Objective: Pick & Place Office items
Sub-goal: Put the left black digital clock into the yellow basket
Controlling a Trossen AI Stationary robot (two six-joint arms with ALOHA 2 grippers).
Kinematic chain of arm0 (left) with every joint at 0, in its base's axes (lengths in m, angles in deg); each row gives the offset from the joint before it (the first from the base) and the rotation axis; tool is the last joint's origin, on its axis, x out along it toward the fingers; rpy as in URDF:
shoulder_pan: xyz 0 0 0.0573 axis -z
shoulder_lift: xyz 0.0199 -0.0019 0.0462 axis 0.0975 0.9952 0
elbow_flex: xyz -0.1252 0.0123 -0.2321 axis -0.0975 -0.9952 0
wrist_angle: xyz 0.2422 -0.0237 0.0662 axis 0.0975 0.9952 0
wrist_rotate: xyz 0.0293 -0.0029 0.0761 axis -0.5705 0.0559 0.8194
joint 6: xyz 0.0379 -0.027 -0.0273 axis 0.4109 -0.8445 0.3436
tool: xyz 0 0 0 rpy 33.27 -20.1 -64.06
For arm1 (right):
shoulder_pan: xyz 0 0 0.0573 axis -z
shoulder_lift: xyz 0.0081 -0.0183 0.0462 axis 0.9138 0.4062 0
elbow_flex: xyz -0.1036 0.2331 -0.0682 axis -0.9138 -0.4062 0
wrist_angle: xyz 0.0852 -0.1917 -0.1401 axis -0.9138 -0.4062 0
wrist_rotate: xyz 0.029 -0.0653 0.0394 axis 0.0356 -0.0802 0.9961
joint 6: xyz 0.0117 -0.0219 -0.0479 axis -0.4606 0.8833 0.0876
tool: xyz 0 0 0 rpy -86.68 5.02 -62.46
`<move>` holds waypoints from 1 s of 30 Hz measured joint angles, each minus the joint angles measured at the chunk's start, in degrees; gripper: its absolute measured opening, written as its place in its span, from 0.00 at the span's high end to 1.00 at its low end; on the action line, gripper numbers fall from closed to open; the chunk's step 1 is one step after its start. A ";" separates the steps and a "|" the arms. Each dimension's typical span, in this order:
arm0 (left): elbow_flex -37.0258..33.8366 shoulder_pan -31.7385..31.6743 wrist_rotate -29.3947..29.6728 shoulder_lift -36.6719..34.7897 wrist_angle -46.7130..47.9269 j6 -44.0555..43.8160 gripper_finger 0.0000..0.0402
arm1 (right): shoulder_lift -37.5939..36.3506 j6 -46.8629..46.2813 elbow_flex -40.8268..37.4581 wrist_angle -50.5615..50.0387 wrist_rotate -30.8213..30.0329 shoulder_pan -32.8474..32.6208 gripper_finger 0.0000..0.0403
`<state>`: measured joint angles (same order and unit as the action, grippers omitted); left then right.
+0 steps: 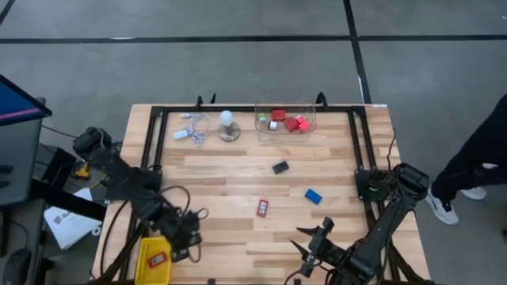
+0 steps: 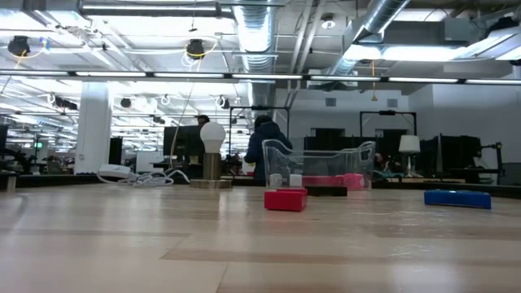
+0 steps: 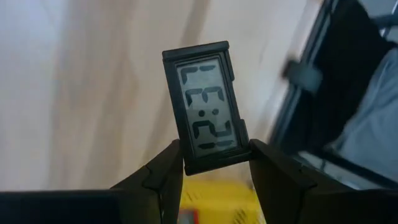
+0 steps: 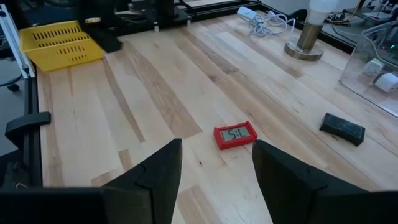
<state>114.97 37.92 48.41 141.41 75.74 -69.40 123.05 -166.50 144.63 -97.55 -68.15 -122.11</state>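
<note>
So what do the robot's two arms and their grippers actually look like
Both arms are dark, nearly black, built from chunky jointed segments. The left arm has black cables looping loosely around its forearm and wrist. The right arm shows a bulky rounded joint at its base. The left gripper and right gripper each have two matte black, wedge-shaped fingers with flat inner faces. No markings are legible.
</note>
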 joint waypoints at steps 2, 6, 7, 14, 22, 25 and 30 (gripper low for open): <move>0.00 2.58 -2.25 0.00 1.22 -4.72 0.62 | 0.00 0.00 0.00 0.02 0.00 0.00 0.53; 0.00 6.92 -8.29 0.00 3.27 -13.79 0.62 | 0.00 0.00 0.00 0.02 0.01 -0.02 0.53; 0.00 7.93 -10.02 0.00 3.86 -15.94 0.62 | 0.00 0.00 0.00 0.02 0.01 -0.02 0.53; 0.00 13.25 -18.04 0.00 4.37 -29.39 0.62 | 0.00 0.04 0.00 0.00 0.00 -0.02 0.53; -0.04 15.03 -19.29 0.00 6.28 -34.22 0.62 | 0.00 0.44 0.00 -0.02 0.01 -0.04 0.53; -0.37 15.12 -20.18 0.00 6.04 -35.81 0.61 | 0.00 0.44 0.00 -0.02 0.00 -0.04 0.53; -0.37 15.12 -22.39 0.00 3.84 -37.96 0.62 | 0.00 0.44 0.00 0.00 0.01 -0.04 0.53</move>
<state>114.60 53.04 26.02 141.41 79.58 -107.37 123.05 -166.06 144.63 -97.55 -68.14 -122.15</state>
